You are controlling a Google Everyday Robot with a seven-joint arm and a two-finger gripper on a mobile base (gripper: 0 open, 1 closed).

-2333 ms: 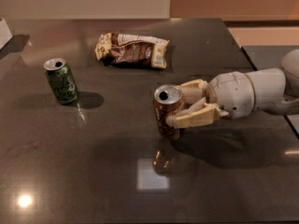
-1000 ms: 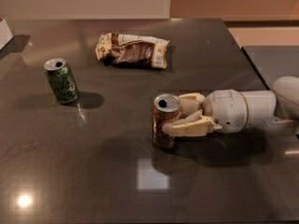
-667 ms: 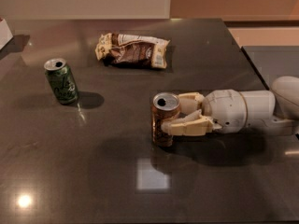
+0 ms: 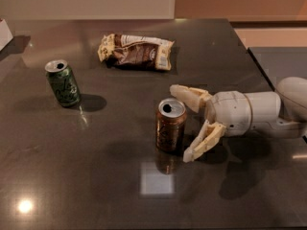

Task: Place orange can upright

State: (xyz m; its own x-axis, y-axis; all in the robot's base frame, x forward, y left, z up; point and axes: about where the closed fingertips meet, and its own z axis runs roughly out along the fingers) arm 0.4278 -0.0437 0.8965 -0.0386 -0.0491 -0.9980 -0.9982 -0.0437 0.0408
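1. Camera view shows the orange can (image 4: 170, 126) standing upright on the dark table (image 4: 72, 166), a little right of the middle. Its silver top faces up, with the dark mouth of the opening showing.
2. Black script runs down the can's brown-orange side. A dim reflection of the can lies on the glossy surface just below its base.
3. Just to the can's right is the gripper (image 4: 184, 123), coming in from the right edge on a white, rounded arm (image 4: 249, 114).
4. The gripper is released. Its two cream fingers (image 4: 204, 143) are spread wide, one angled behind the can's top right and the other slanting down towards the table beside the can's base. Neither finger clamps the can. Whether the lower fingertip brushes the can's side I cannot tell.
5. Well to the left stands a green can (image 4: 63, 83), also upright, with its shadow falling to its right.
6. Beyond the orange can, towards the far edge, lies a crumpled brown and cream snack bag (image 4: 136, 51), flat on the table and apart from both cans.
7. At the far left edge a white object (image 4: 5, 32) is only partly in frame.
8. Two bright light reflections sit on the near part of the table: a pale square patch (image 4: 156, 178) below the orange can and a small round glare (image 4: 24, 206) at lower left.
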